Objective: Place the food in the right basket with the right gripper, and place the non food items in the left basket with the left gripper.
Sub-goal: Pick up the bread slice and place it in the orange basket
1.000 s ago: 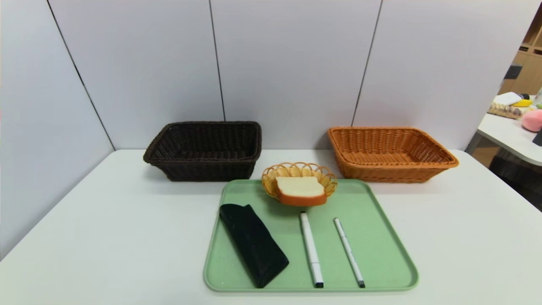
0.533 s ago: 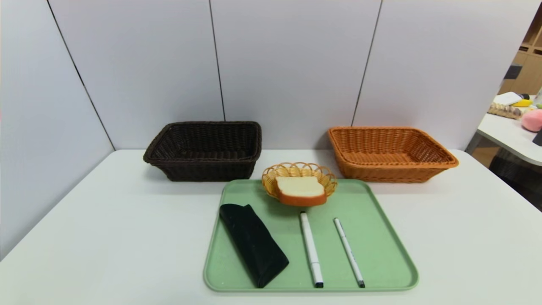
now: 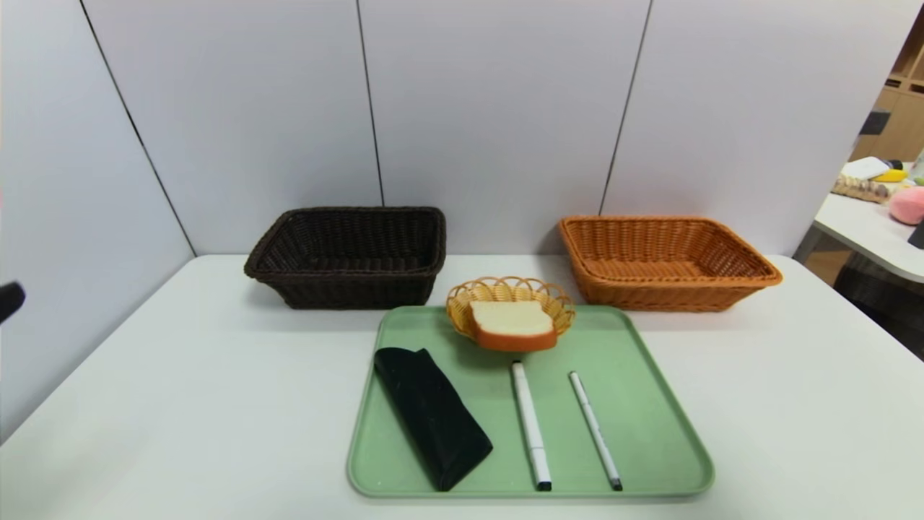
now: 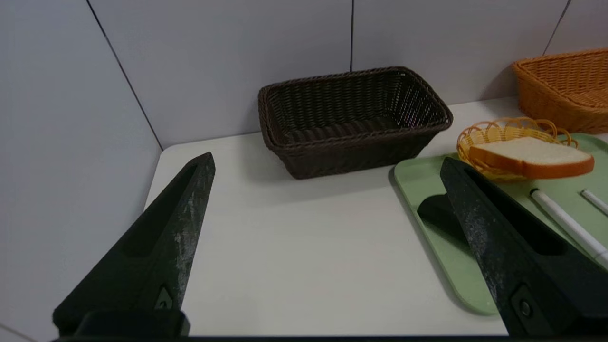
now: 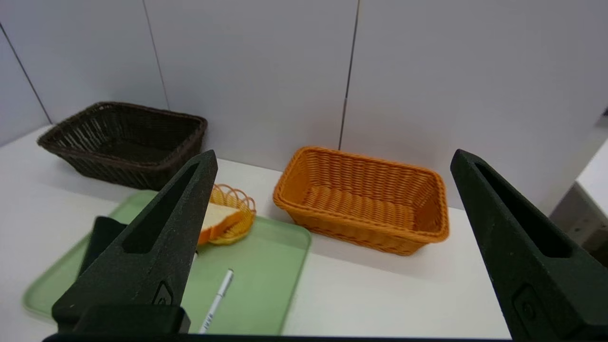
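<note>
A slice of bread rests on a small yellow wicker dish at the far end of a green tray. A black pouch and two white pens lie on the tray too. Behind it stand the dark brown left basket and the orange right basket, both with nothing in them. My left gripper is open above the table left of the tray, holding nothing. My right gripper is open and holding nothing, above the table right of the tray and facing the orange basket.
Grey wall panels close off the back and left of the white table. Another table with loose things stands off to the far right.
A dark tip of my left gripper has come into the head view at the far left edge. The things on the tray have not moved.
</note>
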Available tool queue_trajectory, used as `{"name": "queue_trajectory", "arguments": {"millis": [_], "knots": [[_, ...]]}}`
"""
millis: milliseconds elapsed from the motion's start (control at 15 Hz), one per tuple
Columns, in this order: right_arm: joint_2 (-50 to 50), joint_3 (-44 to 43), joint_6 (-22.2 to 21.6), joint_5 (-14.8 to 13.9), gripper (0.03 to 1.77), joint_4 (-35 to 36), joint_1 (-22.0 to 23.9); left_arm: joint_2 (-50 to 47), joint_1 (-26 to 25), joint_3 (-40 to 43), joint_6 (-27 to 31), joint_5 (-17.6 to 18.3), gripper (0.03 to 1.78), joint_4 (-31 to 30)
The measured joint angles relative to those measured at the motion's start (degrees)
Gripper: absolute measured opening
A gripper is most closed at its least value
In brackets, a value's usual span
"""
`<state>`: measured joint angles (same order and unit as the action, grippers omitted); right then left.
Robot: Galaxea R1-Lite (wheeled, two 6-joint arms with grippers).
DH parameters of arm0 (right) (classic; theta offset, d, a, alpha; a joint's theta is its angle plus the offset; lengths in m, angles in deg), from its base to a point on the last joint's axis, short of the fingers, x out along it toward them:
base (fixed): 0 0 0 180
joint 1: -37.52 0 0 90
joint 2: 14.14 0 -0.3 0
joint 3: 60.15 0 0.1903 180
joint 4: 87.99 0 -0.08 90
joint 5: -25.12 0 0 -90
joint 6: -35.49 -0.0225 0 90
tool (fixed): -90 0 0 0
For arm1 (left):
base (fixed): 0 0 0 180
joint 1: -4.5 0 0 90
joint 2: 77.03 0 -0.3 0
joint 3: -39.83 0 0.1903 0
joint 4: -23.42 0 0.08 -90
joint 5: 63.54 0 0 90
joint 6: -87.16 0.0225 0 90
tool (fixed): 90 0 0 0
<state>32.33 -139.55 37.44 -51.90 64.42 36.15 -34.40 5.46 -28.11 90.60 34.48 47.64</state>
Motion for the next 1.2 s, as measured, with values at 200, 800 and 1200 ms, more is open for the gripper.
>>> {"name": "queue_trajectory", "arguments": {"millis": [200,800,1200], "knots": [[11.9,-10.2,-12.7,-0.2,1.69,-5.4,-4.8,11.8,1.7,-5.2,-1.3,0.0,1.69,-3.4],[26.1,-11.6,-67.8,0.1,1.69,-9.1,-16.7,22.2,17.7,-2.8,-7.3,-12.6,1.69,-5.9],[31.7,-6.6,-93.0,10.9,1.69,-7.2,-17.4,20.6,18.3,4.4,-7.9,-12.8,1.69,-8.5]]}}
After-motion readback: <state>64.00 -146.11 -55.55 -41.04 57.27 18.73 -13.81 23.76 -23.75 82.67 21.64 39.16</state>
